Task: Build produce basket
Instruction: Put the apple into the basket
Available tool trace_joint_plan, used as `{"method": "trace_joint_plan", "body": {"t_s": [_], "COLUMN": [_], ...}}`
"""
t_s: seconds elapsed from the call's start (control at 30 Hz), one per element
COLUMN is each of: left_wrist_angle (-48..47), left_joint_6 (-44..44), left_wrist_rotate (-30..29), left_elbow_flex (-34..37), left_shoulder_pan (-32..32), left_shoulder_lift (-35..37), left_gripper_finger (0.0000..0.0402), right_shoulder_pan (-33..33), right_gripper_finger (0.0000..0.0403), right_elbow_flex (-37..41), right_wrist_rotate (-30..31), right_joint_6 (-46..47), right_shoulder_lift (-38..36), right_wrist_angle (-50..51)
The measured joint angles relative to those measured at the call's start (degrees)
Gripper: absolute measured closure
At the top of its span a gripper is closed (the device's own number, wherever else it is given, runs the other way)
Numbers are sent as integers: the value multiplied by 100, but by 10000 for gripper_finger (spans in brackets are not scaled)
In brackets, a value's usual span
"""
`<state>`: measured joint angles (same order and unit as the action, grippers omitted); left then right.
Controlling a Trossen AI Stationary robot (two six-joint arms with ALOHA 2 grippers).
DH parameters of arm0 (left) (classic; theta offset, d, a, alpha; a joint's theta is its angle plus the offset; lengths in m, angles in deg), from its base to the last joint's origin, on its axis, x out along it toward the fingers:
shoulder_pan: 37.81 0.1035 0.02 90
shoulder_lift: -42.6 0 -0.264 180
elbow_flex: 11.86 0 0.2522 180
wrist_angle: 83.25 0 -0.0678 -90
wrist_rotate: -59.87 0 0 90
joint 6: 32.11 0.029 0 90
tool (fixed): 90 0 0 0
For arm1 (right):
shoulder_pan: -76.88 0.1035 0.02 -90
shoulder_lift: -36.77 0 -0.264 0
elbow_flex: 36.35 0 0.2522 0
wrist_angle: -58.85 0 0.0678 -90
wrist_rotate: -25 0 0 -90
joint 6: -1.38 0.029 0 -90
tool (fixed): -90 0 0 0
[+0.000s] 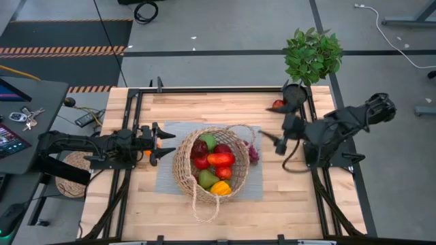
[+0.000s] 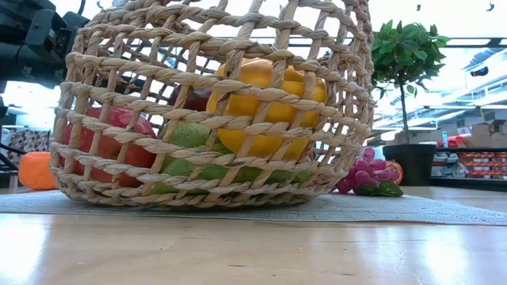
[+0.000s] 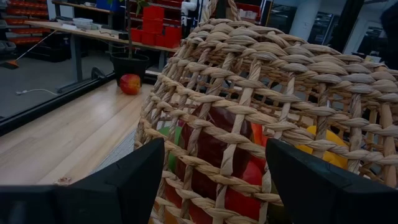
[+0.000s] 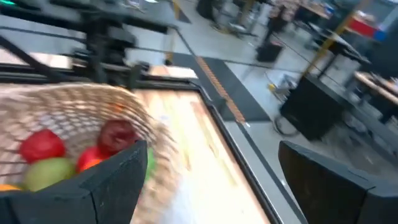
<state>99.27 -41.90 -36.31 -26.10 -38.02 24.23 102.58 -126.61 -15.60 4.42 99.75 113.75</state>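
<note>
The wicker basket (image 1: 211, 163) stands on a grey mat (image 1: 170, 178) in the middle of the table. It holds red, green, orange and yellow produce (image 1: 219, 160). Purple grapes (image 1: 253, 153) lie on the mat by its right side. A red apple (image 1: 278, 104) lies by the plant pot, and an orange piece (image 2: 36, 170) lies left of the basket. My left gripper (image 1: 165, 144) is open and level, just short of the basket's left wall (image 3: 249, 112). My right gripper (image 1: 272, 141) hangs open, raised to the right of the basket, with nothing between its fingers (image 4: 118, 180).
A potted plant (image 1: 312, 54) stands at the table's far right corner. Black frame rails (image 1: 129, 122) run along the table's edges. A round woven mat (image 1: 71, 173) lies off the table's left side. Bare wood lies in front of the basket.
</note>
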Motion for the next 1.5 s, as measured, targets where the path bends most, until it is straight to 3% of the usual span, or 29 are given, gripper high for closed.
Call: {"method": "trace_joint_plan", "body": {"t_s": [0.23, 0.43, 0.67, 0.87, 1.0, 1.2, 1.5], "left_wrist_angle": [-2, 0, 0, 0, 0, 0, 0], "left_joint_6": [0, -2, -2, 1, 2, 0, 0], "left_wrist_rotate": [0, 0, 0, 0, 0, 0, -1], "left_elbow_flex": [1, 1, 1, 0, 1, 1, 1], "left_shoulder_pan": [2, 0, 1, 1, 0, 1, 1], "left_shoulder_lift": [0, 2, 1, 1, 0, 0, 1], "left_gripper_finger": [115, 115, 115, 115, 115, 115, 115], "right_shoulder_pan": [-393, -669, -1238, -2004, -2576, -3452, -4565], "right_gripper_finger": [39, 39, 39, 39, 39, 40, 55], "right_elbow_flex": [1125, 2545, 4111, 5123, 5474, 5550, 5056], "right_wrist_rotate": [-249, -13, 236, 250, 261, 145, -444], "right_joint_6": [856, 1614, 2283, 2357, 2649, 3427, 2945], "right_shoulder_lift": [-1014, -1661, -1814, -1719, -1619, -1255, 156], "right_wrist_angle": [156, -362, -1097, -2498, -3231, -3403, -4007]}}
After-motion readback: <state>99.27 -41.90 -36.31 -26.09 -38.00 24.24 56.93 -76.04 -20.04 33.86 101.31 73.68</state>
